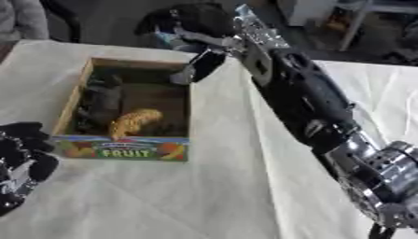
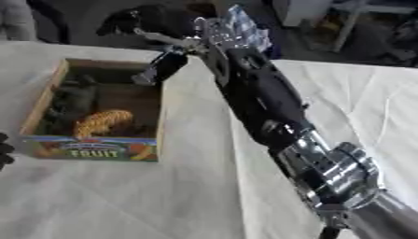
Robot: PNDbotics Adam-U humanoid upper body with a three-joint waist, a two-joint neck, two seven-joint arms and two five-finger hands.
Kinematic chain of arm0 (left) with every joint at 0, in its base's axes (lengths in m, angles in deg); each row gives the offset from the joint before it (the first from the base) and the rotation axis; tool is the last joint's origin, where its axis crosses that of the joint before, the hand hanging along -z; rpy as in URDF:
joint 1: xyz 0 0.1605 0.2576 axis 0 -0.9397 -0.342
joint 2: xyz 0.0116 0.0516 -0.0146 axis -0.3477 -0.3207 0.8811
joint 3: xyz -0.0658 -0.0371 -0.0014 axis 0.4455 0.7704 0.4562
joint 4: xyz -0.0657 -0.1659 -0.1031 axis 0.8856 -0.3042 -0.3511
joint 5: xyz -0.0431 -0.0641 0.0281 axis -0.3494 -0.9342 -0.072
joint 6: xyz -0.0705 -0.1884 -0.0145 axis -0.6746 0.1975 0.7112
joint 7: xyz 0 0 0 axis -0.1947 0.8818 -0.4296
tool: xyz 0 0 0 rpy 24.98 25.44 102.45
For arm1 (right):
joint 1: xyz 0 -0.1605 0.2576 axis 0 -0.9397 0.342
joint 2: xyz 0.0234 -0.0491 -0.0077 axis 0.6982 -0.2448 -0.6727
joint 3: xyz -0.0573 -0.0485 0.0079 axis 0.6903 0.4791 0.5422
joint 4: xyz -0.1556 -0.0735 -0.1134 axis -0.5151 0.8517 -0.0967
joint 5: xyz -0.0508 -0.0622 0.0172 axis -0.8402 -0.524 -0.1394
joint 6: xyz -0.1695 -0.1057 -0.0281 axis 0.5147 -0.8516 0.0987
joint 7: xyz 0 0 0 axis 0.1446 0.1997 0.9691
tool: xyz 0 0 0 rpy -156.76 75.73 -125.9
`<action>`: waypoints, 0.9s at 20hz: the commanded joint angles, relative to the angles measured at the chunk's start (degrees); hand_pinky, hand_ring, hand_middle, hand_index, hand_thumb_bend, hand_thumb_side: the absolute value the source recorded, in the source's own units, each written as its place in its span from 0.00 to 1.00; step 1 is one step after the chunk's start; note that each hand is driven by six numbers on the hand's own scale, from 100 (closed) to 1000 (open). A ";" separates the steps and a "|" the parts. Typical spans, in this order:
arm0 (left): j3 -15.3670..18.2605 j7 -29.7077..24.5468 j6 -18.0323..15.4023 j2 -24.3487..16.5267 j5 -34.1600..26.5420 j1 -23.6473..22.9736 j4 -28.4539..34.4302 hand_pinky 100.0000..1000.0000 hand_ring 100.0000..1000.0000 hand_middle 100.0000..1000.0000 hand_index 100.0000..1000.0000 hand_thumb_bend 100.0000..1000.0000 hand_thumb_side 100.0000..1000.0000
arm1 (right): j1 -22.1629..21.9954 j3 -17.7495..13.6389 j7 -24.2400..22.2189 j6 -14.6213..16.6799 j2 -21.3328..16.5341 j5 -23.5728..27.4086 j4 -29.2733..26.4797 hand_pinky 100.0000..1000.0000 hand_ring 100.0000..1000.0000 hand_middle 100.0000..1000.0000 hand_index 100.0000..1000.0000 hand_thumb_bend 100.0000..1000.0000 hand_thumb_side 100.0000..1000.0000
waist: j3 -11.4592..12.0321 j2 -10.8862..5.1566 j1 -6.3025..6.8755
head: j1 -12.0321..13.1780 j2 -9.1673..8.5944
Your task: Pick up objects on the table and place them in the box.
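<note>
While the right hand [image 1: 192,28], fingers relaxed and empty, hangs over the box [image 1: 72,100] far-right corner, lowering could snag its wall.

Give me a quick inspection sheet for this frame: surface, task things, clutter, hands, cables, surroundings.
Surface: table under a wrinkled cream cloth.
Job's things: open cardboard box with a FRUIT label; inside, a yellow-orange spotted toy leopard and dark items I cannot identify.
Clutter: nothing seen on the cloth.
Hands: right hand reaches past the box's far right corner, fingers unclear; left hand idle at the lower left edge, fingers unclear.
Cables: nothing seen.
Surroundings: dark floor and furniture legs beyond the table.
</note>
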 commanded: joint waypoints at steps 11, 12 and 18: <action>1.72 1.99 -0.07 -0.57 0.51 -0.22 0.45 0.48 0.54 0.53 0.69 0.74 0.35 | -12.40 -1.90 -24.53 -11.91 -15.20 50.10 -24.08 0.64 0.58 0.64 0.85 0.00 0.43 | -4.48 -0.42 1.74 | 2.94 0.92; 1.76 2.06 -0.05 -0.59 0.54 -0.32 0.44 0.48 0.54 0.53 0.69 0.74 0.34 | -13.62 -2.40 -25.44 -13.57 -15.84 52.51 -25.66 0.63 0.57 0.63 0.84 0.00 0.43 | -4.90 -0.42 1.89 | 3.16 1.07; 2.22 2.61 -0.04 -0.56 0.61 -0.83 0.32 0.48 0.54 0.54 0.69 0.74 0.34 | -22.20 -5.34 -28.36 -21.28 -17.97 63.84 -33.18 0.62 0.53 0.58 0.81 0.00 0.55 | -6.54 -0.38 2.52 | 3.90 1.26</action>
